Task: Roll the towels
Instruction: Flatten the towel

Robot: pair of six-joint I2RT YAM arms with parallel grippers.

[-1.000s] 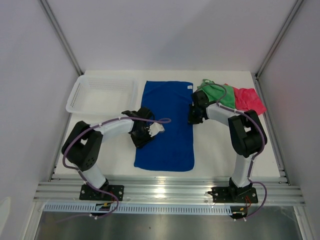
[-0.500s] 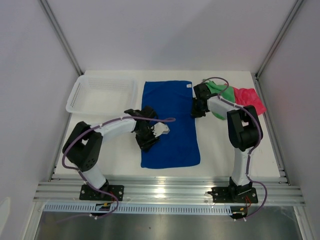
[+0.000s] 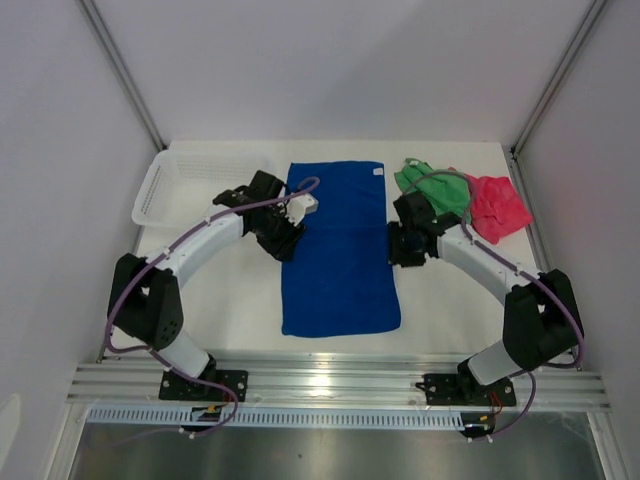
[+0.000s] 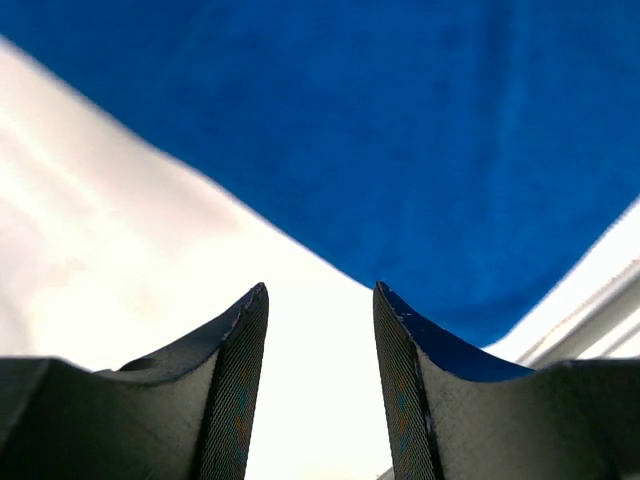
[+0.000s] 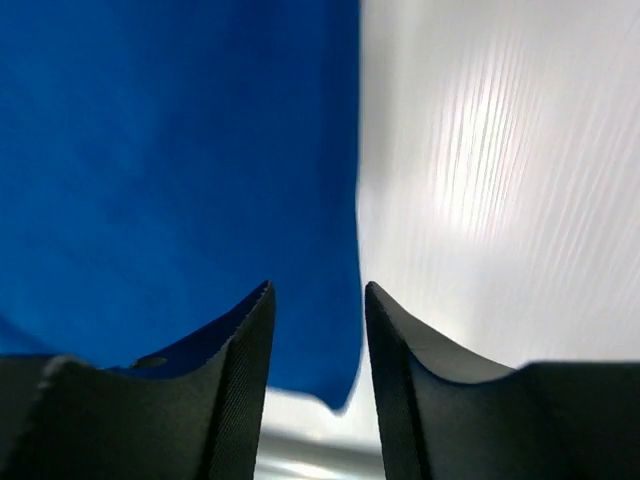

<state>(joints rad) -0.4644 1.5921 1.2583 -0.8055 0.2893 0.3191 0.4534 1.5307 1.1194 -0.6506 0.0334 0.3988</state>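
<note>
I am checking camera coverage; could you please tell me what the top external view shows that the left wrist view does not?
Only the top external view shows the green towel, the pink-red towel, the white basket and the right gripper. Only the left wrist view shows the left gripper with jaws parted and nothing between them. Both show the blue towel lying flat on the table.

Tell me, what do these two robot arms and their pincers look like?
Both the left arm and right arm have white tubular links between chunky black joints, with a purple cable looping alongside. Each ends in two dark grey fingers with finely cross-hatched inner pads.
</note>
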